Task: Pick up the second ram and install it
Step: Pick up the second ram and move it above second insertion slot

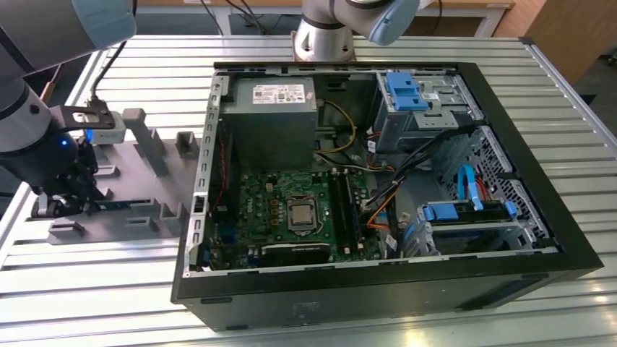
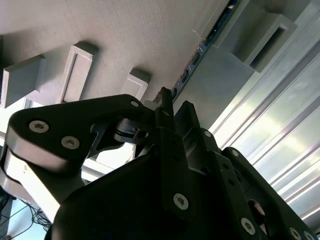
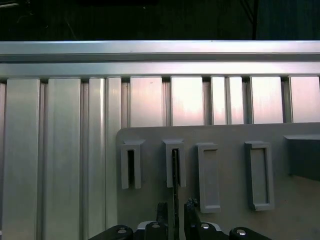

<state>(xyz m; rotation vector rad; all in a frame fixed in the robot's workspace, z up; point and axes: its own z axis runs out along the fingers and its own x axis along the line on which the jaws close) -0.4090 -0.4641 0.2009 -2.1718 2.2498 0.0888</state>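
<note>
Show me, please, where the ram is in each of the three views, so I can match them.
Exterior view: the ram lies on the grey fixture at the exterior view's left, next to the gripper.
Second wrist view: the ram is a thin strip running from the gripper along the fixture.
First wrist view: the ram is a dark edge-on line in a fixture slot, at the gripper.
Shared landmark: the fixture's upright blocks.
</note>
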